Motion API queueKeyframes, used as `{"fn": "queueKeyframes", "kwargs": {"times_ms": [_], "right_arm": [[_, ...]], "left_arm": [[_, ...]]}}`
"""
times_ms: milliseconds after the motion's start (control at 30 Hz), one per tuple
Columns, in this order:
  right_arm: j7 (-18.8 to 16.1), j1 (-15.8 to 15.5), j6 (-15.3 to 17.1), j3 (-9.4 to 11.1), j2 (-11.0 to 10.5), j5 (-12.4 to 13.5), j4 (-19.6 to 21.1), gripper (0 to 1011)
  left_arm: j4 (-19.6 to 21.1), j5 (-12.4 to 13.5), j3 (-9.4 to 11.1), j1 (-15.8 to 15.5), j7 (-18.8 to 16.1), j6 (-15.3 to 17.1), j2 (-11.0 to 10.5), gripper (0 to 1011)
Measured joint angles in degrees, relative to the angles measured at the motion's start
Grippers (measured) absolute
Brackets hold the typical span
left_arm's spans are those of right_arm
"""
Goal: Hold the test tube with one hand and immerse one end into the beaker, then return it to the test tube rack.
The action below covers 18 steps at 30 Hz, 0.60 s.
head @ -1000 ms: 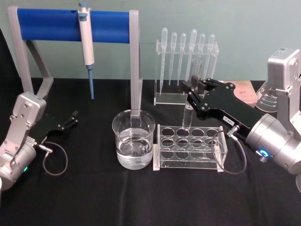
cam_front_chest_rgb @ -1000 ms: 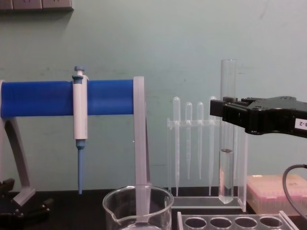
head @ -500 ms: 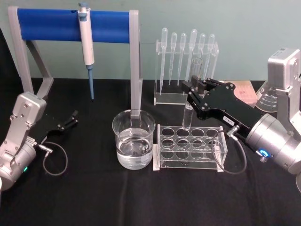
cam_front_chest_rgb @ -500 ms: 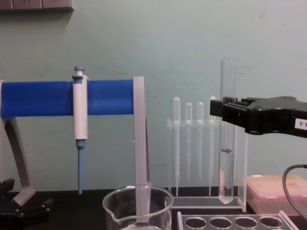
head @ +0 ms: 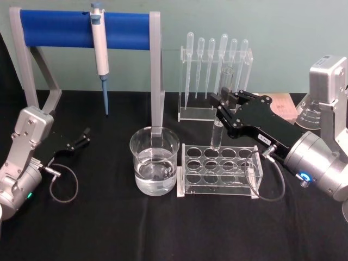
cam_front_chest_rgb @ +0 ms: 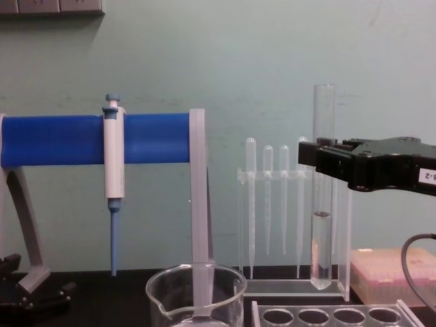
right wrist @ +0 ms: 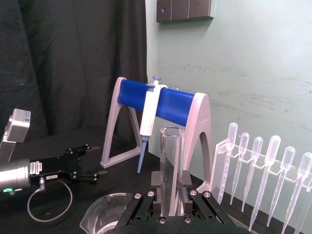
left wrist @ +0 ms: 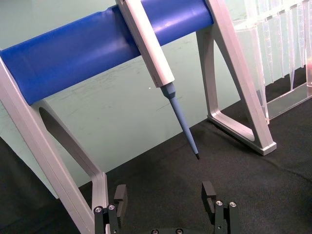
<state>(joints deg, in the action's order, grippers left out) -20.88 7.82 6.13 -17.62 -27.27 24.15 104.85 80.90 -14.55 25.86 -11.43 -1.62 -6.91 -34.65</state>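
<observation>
— Where was the right hand [head: 218, 106]?
— Centre-right, over the rack [head: 218, 187], clamped on the upright test tube [head: 216, 136].
— The beaker [head: 154, 163]?
— Lower centre, just left of the rack. The left hand [head: 86, 137] rested open, far left.

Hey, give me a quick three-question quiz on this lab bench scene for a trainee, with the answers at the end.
1. True or false: the right pincer grips the test tube and holds it upright.
2. Where does the beaker stand relative to the test tube rack?
A) on the robot's left of it
B) on top of it
C) on the robot's right of it
3. Fill in the blank: the left pincer, parked on the robot's left, has its jaws ____.

Key: 1 true; 2 A; 3 open.
</observation>
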Motion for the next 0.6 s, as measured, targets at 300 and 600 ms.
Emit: {"fn": "queueKeyframes", "kwargs": {"times_ms": [300, 600], "right_arm": [[0.00, 0.00, 0.00, 0.00, 0.00, 0.00, 0.00, 225], [0.00, 0.00, 0.00, 0.00, 0.00, 0.00, 0.00, 225]], "left_arm": [[0.00, 0.00, 0.00, 0.00, 0.00, 0.00, 0.00, 1000], [0.00, 0.00, 0.00, 0.00, 0.00, 0.00, 0.00, 1000]]}}
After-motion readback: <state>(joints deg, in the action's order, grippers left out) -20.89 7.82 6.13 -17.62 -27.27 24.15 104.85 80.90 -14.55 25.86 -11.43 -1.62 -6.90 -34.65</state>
